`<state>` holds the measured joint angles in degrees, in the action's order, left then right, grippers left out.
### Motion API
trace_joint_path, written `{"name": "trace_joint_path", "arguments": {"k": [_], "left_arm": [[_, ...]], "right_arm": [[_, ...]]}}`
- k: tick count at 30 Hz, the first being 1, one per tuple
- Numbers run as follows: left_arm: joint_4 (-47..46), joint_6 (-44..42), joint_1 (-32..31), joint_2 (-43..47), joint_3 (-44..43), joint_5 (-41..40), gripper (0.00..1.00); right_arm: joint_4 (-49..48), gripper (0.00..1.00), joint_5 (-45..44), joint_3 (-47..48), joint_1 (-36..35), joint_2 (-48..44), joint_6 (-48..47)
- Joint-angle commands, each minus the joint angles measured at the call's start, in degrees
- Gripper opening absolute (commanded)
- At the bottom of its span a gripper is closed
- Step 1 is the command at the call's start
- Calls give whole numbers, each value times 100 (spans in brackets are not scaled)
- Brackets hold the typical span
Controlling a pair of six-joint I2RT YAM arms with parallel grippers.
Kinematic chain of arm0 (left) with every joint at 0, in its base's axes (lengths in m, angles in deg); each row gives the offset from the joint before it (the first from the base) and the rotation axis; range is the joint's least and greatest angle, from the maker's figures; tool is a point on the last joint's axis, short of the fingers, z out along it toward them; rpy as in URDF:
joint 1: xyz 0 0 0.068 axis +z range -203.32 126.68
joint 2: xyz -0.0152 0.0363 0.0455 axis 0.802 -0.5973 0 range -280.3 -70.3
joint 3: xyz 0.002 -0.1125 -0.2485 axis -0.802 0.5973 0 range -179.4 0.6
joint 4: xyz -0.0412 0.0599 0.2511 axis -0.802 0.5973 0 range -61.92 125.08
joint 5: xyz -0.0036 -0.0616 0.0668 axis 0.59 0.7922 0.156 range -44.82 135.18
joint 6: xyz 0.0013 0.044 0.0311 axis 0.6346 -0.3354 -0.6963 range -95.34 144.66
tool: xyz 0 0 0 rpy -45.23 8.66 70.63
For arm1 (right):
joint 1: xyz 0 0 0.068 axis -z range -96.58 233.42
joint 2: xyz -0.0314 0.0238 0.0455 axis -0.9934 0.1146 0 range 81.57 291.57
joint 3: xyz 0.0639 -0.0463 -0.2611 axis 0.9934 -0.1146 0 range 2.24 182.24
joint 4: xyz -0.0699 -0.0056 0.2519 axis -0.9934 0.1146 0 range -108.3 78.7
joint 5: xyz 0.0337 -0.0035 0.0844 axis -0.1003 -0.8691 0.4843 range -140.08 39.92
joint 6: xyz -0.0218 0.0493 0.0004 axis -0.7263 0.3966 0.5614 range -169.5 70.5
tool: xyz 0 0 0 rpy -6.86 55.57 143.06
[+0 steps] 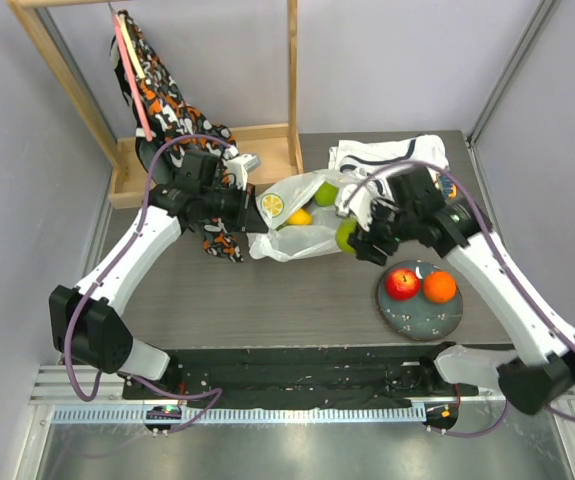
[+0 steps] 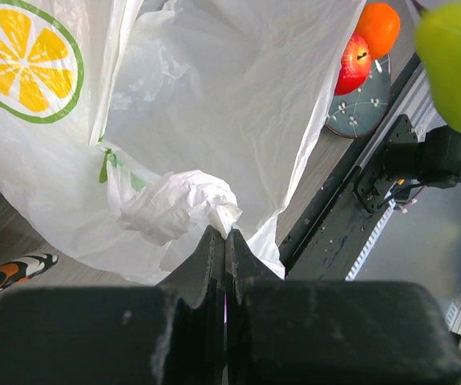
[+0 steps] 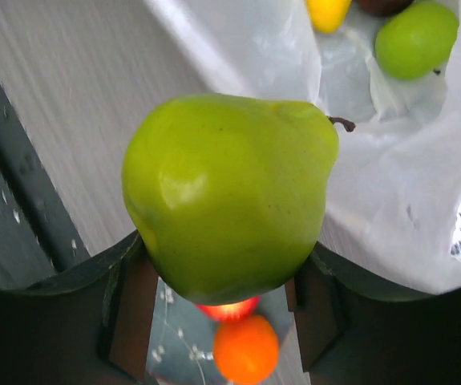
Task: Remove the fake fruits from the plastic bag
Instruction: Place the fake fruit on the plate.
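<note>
Between right fingers (image 3: 130, 313), pear (image 3: 230, 196), stem toward bag (image 3: 390, 224)

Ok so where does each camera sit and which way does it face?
Top external: above, behind the bases, looking down on the table; both arms show.
Left wrist: behind the shut left gripper, facing the plastic bag it pinches.
Right wrist: behind the right gripper, looking down past its green pear.
All three share the red apple and orange on the plate.
</note>
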<state>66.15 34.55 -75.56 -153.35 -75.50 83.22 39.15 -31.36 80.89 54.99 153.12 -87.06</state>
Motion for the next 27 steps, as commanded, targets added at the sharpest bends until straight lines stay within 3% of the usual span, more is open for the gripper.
{"name": "trace_joint_path", "arguments": {"k": [1, 7, 13, 18, 27], "left_arm": [[-36, -128, -26, -54, -257, -51, 0], [-97, -22, -26, -212, -379, 107, 0], [-132, -84, -26, -124, -301, 72, 0], [-124, -75, -26, -10, -160, 116, 0], [-124, -75, -26, -10, -160, 151, 0]], "right_arm": [[1950, 38, -745, -856, 4, -1168, -2039], [2403, 38, -1360, -1983, 4, -1276, -3046], [2595, 39, -1810, -2327, -5, -933, -3687], [2140, 41, -2442, -2854, -67, -888, -3916], [1401, 66, -2961, -3584, -234, -1134, -4022]]}}
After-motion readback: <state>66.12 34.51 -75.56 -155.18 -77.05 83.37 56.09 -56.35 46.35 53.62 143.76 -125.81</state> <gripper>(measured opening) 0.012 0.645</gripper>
